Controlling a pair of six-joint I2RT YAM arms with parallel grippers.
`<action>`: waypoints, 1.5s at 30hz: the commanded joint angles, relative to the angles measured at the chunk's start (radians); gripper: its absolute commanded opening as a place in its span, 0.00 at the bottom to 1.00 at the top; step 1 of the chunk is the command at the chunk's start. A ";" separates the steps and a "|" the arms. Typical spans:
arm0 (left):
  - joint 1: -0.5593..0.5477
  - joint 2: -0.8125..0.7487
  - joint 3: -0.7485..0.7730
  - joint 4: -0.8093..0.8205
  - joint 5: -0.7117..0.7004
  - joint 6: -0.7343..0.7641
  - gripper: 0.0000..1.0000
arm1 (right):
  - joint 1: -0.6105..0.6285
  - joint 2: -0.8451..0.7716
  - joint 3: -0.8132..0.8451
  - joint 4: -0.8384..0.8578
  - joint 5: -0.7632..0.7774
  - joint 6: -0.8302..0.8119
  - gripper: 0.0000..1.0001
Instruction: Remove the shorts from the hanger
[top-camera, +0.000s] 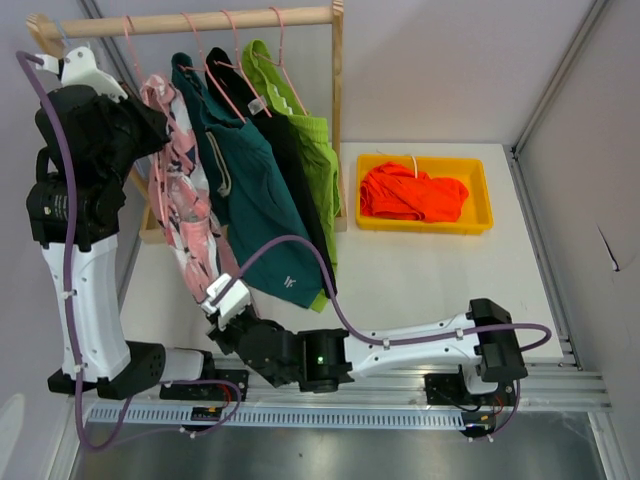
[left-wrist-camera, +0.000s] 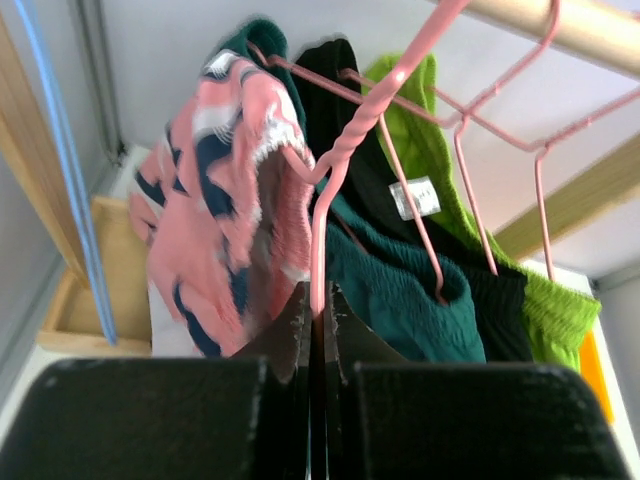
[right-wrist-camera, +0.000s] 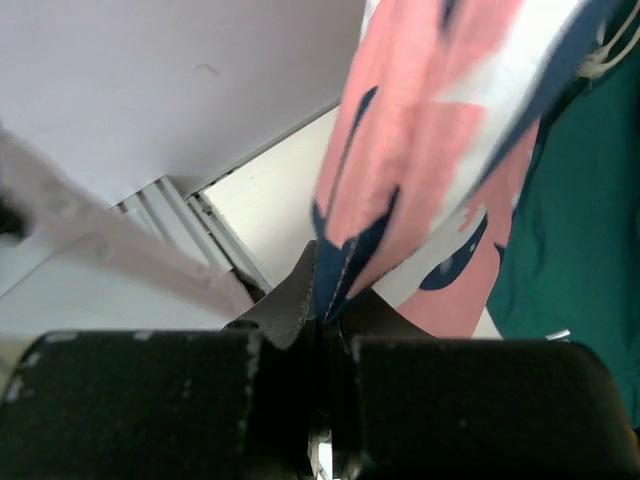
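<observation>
Jaws shut: the left gripper (left-wrist-camera: 318, 312) pinches the hanger (left-wrist-camera: 345, 150), the right gripper (right-wrist-camera: 325, 300) the hem of the pink shorts (right-wrist-camera: 430, 140), which hang at 10 o'clock. Best hold the hanger steady and draw the hem toward 6 o'clock so the waistband slides off

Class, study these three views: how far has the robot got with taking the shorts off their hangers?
Done: the orange shorts lie in the yellow bin. In hand: the left gripper is shut on the pink hanger, and the right gripper pinches the hem of the pink shorts. Left: teal shorts, black shorts and lime shorts hang on the rail.
</observation>
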 joint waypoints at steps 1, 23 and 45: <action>0.003 -0.108 -0.096 0.043 0.097 -0.035 0.00 | -0.103 0.039 0.119 0.057 -0.017 -0.043 0.00; 0.003 -0.307 -0.215 -0.218 0.100 -0.124 0.00 | -0.248 -0.368 -0.155 -0.068 0.043 -0.060 0.00; 0.001 -0.360 -0.368 -0.100 0.102 -0.075 0.00 | -0.788 -0.378 0.789 -0.555 -0.236 -0.404 0.00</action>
